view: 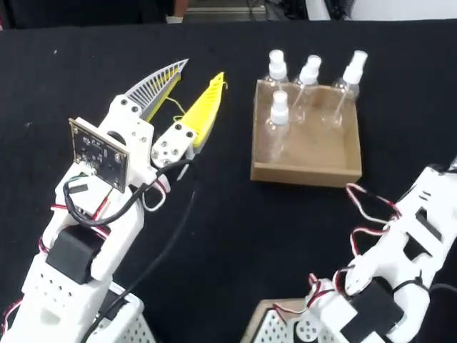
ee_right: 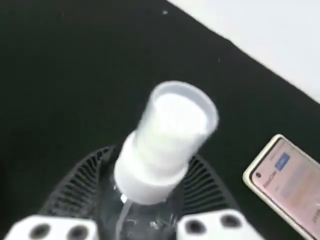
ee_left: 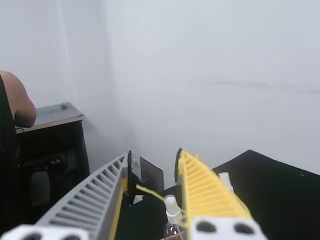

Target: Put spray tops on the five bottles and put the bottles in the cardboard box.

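Item 1, closest to the lens: white spray top [ee_right: 167,132], seated on a clear fifth bottle [ee_right: 142,217], recorded from above in the right wrist view. The bottle's body is clasped between the dark ribbed fingers [ee_right: 75,185] of the right gripper [ee_right: 152,155], whose jaws are drawn in narrowly against it on both sides, over the black table [view: 235,229].

Item 2: phone [ee_right: 285,182], screen lit, laid flat on the table near the held bottle and apart from it.

Item 3: left arm [view: 78,250], white, entered at 7 o'clock of the high view, with a circuit board [view: 100,153] mounted at the wrist. Its left gripper [view: 202,69] is pointed toward 1 o'clock. The jaws are partly open, one finger grey and ribbed, the other yellow, and nothing is held between them.

Item 4: cardboard box [view: 303,174], open-topped, set at 2 o'clock of the table and at 3 o'clock of the left gripper, clear of it.

Item 5: three bottles [view: 309,71], each fitted with its own spray top, ranged along the box's 12 o'clock wall. The one at the 1 o'clock corner is tilted.

Item 6: fourth bottle [view: 278,107], likewise capped, stood upright by the 9 o'clock wall, just at 6 o'clock of the corner bottle.

Item 7: right arm [view: 400,243], white with red-and-white wiring, entered at 5 o'clock.
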Controlling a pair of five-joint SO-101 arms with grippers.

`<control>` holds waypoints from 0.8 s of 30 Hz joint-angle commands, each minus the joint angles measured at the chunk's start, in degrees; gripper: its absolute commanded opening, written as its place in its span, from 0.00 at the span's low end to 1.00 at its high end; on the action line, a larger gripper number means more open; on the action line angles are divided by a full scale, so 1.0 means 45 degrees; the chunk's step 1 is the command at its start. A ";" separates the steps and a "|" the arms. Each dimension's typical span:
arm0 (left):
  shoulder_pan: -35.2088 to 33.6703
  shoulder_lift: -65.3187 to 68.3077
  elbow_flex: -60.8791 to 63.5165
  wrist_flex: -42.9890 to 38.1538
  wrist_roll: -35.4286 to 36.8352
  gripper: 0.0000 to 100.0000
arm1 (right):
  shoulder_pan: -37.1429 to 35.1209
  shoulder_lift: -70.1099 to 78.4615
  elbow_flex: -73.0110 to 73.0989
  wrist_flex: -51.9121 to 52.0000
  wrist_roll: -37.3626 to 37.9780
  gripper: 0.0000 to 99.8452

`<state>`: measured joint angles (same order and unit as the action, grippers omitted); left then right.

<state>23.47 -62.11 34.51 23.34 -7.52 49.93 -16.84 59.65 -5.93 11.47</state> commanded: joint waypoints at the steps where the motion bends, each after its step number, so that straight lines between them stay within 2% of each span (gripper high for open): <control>1: -0.0068 -0.0156 -0.0166 -0.0254 -0.0117 0.16 | 0.0039 -0.0635 -0.0029 0.0020 -0.0020 0.01; 8: -0.0068 -0.0156 -0.0166 -0.0254 -0.0117 0.16 | -0.0078 -0.0596 0.0537 0.0039 0.0098 0.02; 12: -0.0068 -0.0156 -0.0166 -0.0254 -0.0117 0.16 | -0.0371 -0.0733 0.1377 0.0020 0.0020 0.10; 16: -0.0068 -0.0156 -0.0166 -0.0254 -0.0117 0.16 | -0.0371 -0.0987 0.1592 0.0000 0.0000 0.01; 21: -0.0068 -0.0156 -0.0166 -0.0254 -0.0117 0.16 | -0.0293 -0.1319 0.1592 0.0059 0.0078 0.01; 24: -0.0068 -0.0156 -0.0166 -0.0254 -0.0117 0.16 | -0.0293 -0.1338 0.1612 0.0117 0.0059 0.07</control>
<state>23.47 -62.11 34.51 23.34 -7.52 49.32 -20.26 67.12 -5.93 11.47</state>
